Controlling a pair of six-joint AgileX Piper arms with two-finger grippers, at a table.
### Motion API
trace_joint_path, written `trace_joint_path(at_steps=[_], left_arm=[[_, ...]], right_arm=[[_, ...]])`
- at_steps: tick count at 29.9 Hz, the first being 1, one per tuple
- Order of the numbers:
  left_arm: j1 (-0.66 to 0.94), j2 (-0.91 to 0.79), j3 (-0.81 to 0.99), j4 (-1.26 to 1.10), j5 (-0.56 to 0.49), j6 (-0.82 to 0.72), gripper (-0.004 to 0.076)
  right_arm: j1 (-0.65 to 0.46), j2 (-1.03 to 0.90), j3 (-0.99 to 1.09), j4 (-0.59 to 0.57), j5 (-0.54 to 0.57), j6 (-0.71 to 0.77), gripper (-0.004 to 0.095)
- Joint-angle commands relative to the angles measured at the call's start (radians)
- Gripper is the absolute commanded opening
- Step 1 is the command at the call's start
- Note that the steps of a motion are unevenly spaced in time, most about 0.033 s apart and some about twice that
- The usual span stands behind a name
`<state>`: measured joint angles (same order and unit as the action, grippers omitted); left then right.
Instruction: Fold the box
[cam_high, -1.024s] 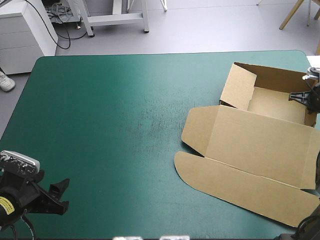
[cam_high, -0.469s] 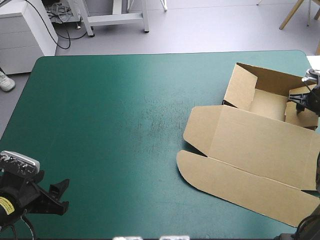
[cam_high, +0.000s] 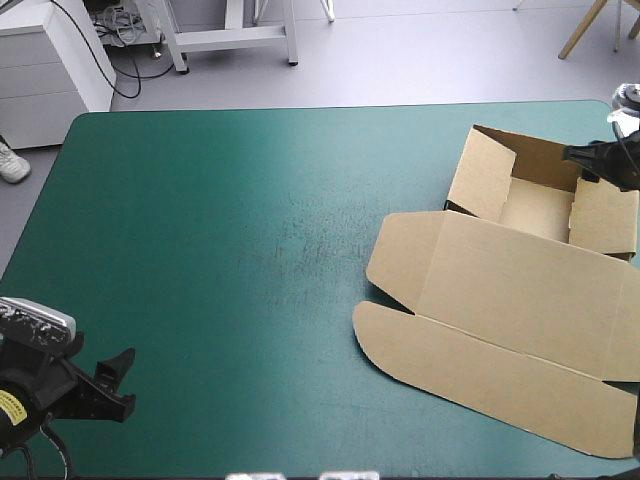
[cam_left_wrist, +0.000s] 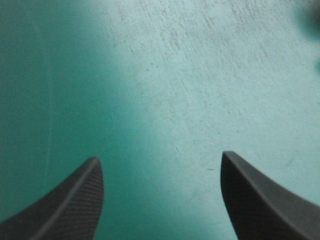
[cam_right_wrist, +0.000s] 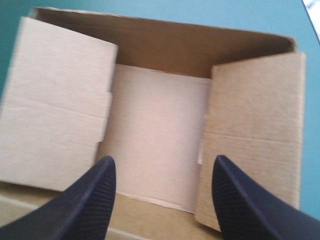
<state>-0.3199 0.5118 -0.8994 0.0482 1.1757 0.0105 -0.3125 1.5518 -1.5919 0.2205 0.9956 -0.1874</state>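
Judging from above, how far along is the brown cardboard box (cam_high: 520, 290)?

Partway, I judge; it lies at the right of the teal-green table cover (cam_high: 250, 250), its tray end toward the far edge; the far wall (cam_high: 545, 150) stands upright; the side flap nearer the table's middle (cam_high: 480, 175) and the side flap nearer the right edge (cam_high: 605, 215) are both raised around the tray floor (cam_high: 535, 205); neither looks tucked in yet; the wide lid panel (cam_high: 500, 270) and its rounded end flap (cam_high: 480, 365) lie flat on the cover, reaching toward the near edge.

What is left, then?

Probably pressing those two side flaps home so the walls hold; how this board locks, I cannot tell; the lid is untouched and open.

Where does the box lie relative to each gripper?

The right gripper (cam_high: 580, 155), two broad black curved fingers, hangs by the tray's far right corner in the high view; seen from its own wrist, its fingers stand wide apart and hold nothing; the open tray lies just ahead of and under them, one raised flap beyond each fingertip; no finger touches the board, as far as I can see. The left gripper (cam_high: 125, 380) sits at the table's near left corner, well apart from the box; its fingers are also spread wide, with only bare cover between them.
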Motion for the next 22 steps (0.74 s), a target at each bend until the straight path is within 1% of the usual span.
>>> trace_joint_path(at_steps=[1, 3, 6, 13, 17, 20, 22], left_arm=[[-0.006, 0.006, -0.019, 0.029, -0.089, -0.002, 0.0472], [-0.006, 0.006, -0.019, 0.033, -0.092, -0.002, 0.0472], [-0.006, 0.006, -0.019, 0.039, -0.092, -0.002, 0.0472], [-0.006, 0.004, -0.019, 0.046, -0.107, -0.004, 0.0472], [-0.006, 0.001, -0.019, 0.046, -0.122, -0.011, 0.0472], [-0.006, -0.003, -0.019, 0.046, -0.126, -0.011, 0.0472], [-0.006, -0.02, -0.018, 0.048, -0.133, -0.001, 0.0472]], right_arm=[[0.082, -0.136, -0.026, 0.034, -0.029, -0.058, 0.0508], [0.137, -0.192, -0.026, 0.034, -0.022, -0.085, 0.0508], [0.203, -0.272, -0.026, 0.043, -0.014, -0.085, 0.0495], [0.336, -0.481, -0.007, 0.049, 0.023, -0.085, 0.04], [0.376, -0.608, 0.071, 0.049, 0.038, -0.088, 0.034], [0.381, -0.706, 0.171, 0.051, 0.045, -0.088, 0.0304], [0.381, -0.779, 0.259, 0.051, 0.042, -0.096, 0.0261]])
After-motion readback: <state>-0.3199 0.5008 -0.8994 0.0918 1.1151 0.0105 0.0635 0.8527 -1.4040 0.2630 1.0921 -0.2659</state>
